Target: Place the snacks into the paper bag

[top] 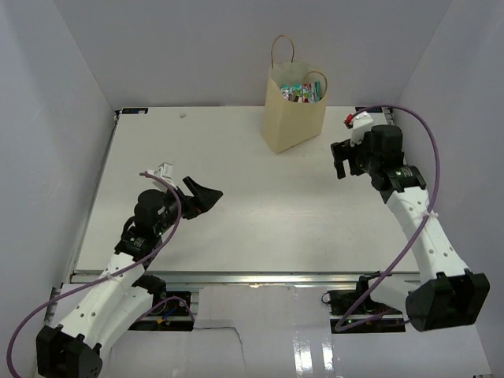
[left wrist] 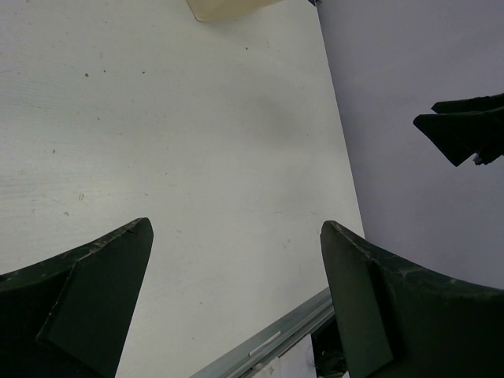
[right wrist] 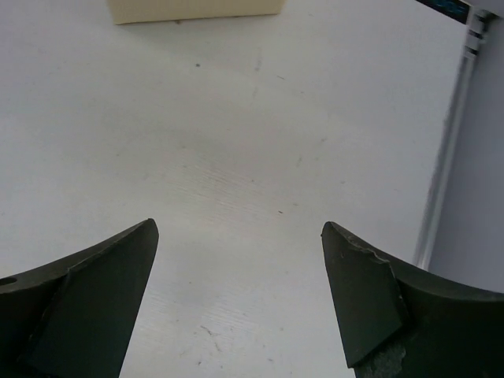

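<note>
Snacks [top: 303,90] inside paper bag [top: 293,114] — right gripper [top: 344,165] near its right, left gripper [top: 203,194] well apart to its left; both spread wide, holding nothing.

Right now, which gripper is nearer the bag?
The right gripper, open just off the right side of the bag. The left gripper is farther off, toward the near-left.

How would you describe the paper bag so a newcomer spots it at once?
Take the white table and look to its far edge, right of centre. There the paper bag stands upright, cream-beige, with two thin loop handles and colourful snacks showing in its open top. Unlike the black-and-white right arm beside it, it is plain pale paper.
</note>
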`<action>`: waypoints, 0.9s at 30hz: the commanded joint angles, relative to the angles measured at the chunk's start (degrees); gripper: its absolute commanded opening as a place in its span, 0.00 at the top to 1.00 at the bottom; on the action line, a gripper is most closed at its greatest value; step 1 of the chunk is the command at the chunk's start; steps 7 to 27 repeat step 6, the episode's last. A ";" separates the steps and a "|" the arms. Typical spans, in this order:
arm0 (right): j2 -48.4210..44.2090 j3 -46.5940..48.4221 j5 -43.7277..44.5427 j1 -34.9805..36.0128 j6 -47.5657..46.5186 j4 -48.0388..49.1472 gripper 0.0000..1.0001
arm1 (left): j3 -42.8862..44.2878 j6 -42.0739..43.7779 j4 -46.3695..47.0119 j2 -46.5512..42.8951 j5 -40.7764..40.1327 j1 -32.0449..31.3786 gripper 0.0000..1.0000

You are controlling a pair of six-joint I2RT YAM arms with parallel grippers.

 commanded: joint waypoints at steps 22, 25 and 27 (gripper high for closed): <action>-11.72 -12.29 20.88 -1.14 6.70 7.01 0.10 | 1.70 1.95 -4.43 -2.91 0.61 0.08 0.02; -11.72 -12.29 20.88 -1.14 6.70 7.01 0.10 | 1.70 1.95 -4.43 -2.91 0.61 0.08 0.02; -11.72 -12.29 20.88 -1.14 6.70 7.01 0.10 | 1.70 1.95 -4.43 -2.91 0.61 0.08 0.02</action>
